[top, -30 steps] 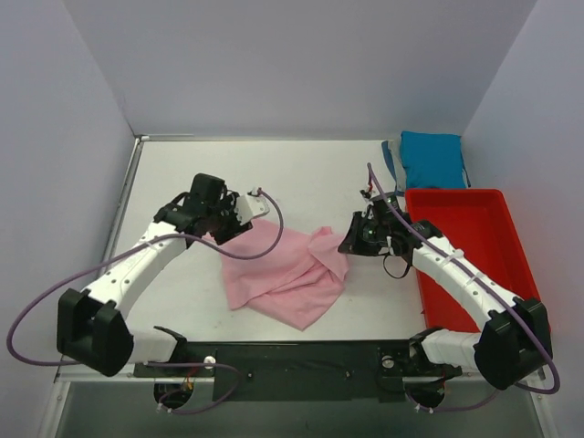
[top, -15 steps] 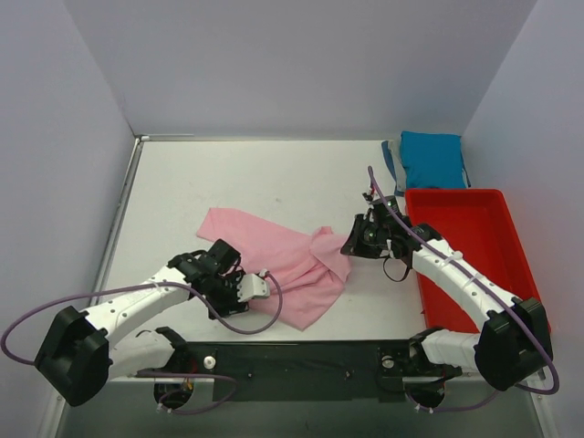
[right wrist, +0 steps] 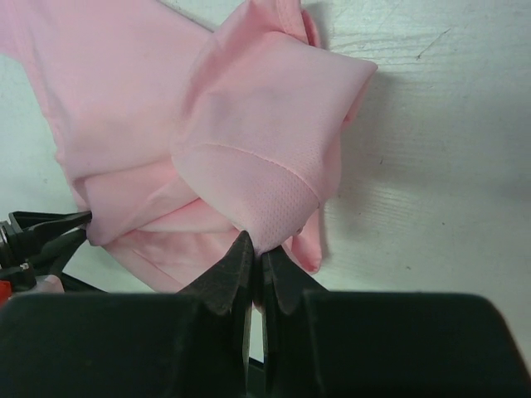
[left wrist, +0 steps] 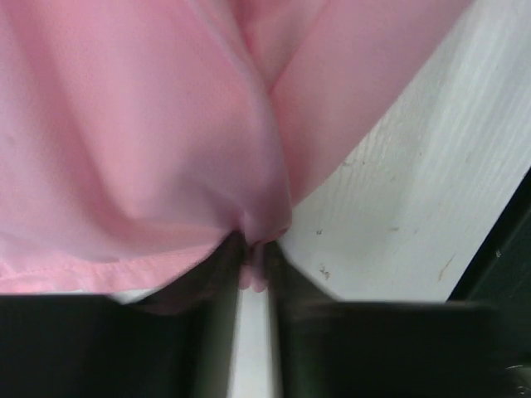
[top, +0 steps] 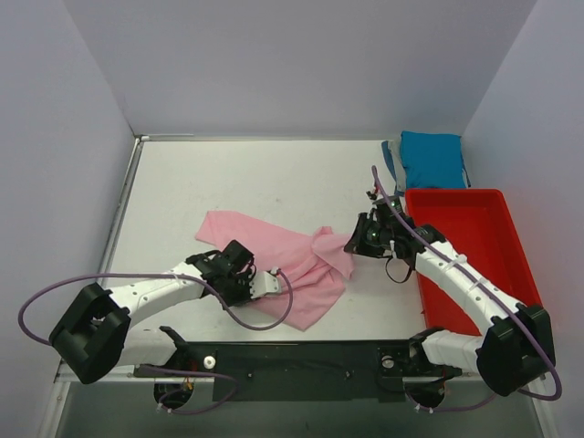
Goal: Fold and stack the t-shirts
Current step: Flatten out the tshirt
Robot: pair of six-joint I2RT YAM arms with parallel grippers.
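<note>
The light pink t-shirt [top: 274,251] lies crumpled on the white table, spread from centre left to centre. My left gripper [top: 246,278] is shut on its near edge; in the left wrist view the pink fabric [left wrist: 149,124] bunches between the jaws of the left gripper [left wrist: 255,257]. My right gripper [top: 354,245] is shut on the shirt's right side; in the right wrist view a hemmed fold of the pink shirt [right wrist: 265,141] is pinched at the tips of the right gripper [right wrist: 257,249]. The teal blue t-shirt [top: 432,158] lies folded at the back right.
A red plastic tray [top: 474,251] sits at the right, next to the right arm. The black base rail [top: 301,356] runs along the near edge. Grey walls close in the table at left, back and right.
My left gripper has swung from the back left to the shirt's near edge and shut on the fabric. The shirt's left part now lies spread out. The right gripper has hardly moved.
</note>
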